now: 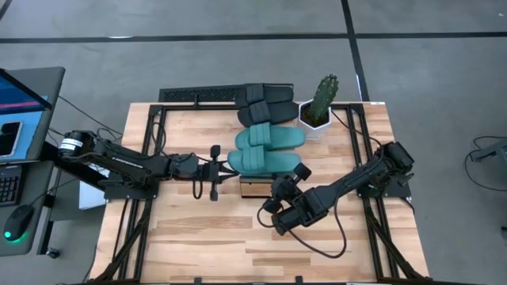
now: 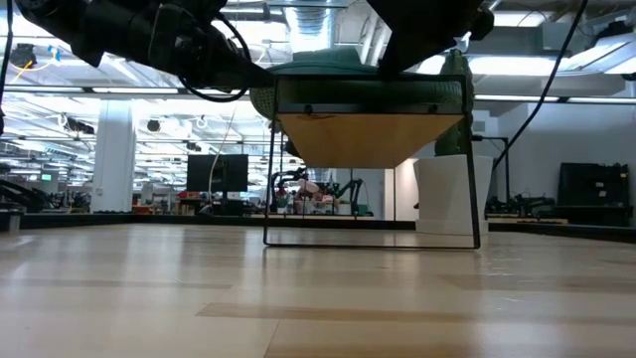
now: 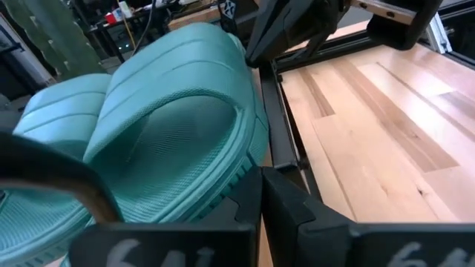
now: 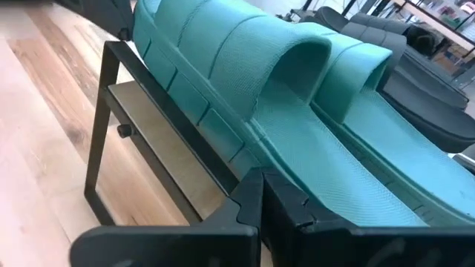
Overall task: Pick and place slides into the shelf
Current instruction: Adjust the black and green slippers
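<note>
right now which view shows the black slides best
The high view: both black slides lie side by side at the shelf's far end, behind the teal pair. The right wrist view catches only parts of the black pair; the left wrist and low views show none.

Open workshop hall around my station

I'm looking across a grey floor (image 1: 198, 55) crossed by dark lines, seeing ceiling lights (image 2: 89, 75) glowing over distant benches, a white pillar (image 2: 114, 154) standing left, and a laptop (image 1: 20, 103) sitting beside the wooden surface (image 1: 198, 245).
</note>
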